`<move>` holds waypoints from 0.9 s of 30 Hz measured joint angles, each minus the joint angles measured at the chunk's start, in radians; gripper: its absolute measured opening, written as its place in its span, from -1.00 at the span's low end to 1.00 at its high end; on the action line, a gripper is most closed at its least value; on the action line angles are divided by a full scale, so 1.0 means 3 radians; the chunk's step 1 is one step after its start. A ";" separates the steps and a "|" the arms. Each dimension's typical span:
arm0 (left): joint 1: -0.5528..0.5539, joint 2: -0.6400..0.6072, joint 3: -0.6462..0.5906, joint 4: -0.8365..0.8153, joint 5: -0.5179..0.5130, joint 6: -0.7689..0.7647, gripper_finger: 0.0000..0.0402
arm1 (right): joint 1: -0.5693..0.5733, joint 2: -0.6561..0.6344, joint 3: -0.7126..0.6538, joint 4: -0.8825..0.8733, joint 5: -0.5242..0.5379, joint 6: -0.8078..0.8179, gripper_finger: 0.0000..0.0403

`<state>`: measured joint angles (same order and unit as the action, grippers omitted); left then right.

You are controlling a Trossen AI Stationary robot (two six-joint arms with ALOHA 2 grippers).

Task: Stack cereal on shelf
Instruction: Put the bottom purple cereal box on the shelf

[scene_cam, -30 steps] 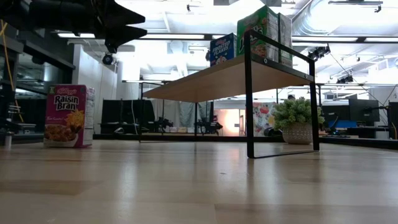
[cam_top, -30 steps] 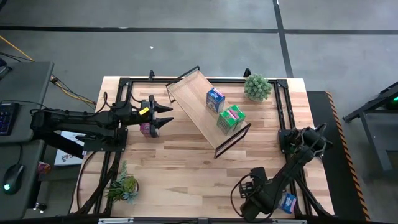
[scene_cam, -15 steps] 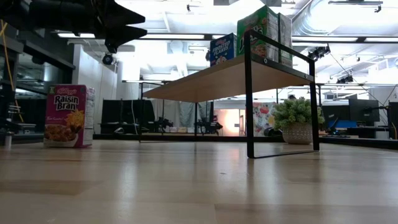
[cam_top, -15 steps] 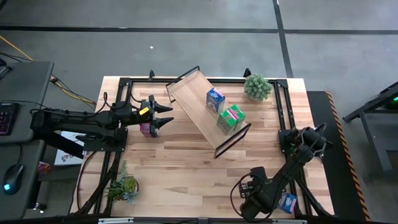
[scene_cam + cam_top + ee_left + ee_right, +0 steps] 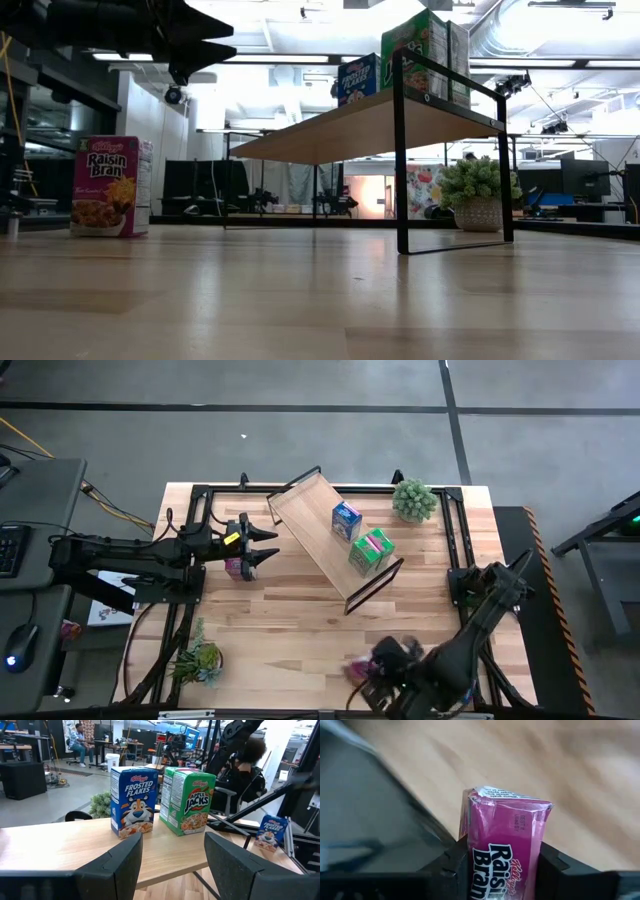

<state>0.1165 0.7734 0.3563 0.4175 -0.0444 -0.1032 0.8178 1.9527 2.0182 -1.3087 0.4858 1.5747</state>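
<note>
Right gripper [image 5: 502,870] is raised high at the table's near edge, arm folded back toward its base, fingers clamped on both sides of a pink Raisin Bran box [image 5: 507,845]; a second ago it was further right along that edge with no pink box showing. Left gripper [image 5: 262,545] hovers part-open and empty over a second pink box [image 5: 235,567] beside the shelf [image 5: 310,510], unchanged. A blue box [image 5: 346,519] and green boxes [image 5: 371,551] stand on the shelf.
</note>
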 joint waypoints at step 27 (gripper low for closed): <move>-0.0006 0.0001 0.0001 0.0161 0.0032 0.0152 0.02 | -0.4206 -0.0167 0.0973 0.0710 -0.1069 -0.4320 -0.33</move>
<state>0.1146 0.7738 0.3565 0.4658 -0.0349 -0.0576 -0.4439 1.9026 2.3100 -1.0958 0.1650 0.2787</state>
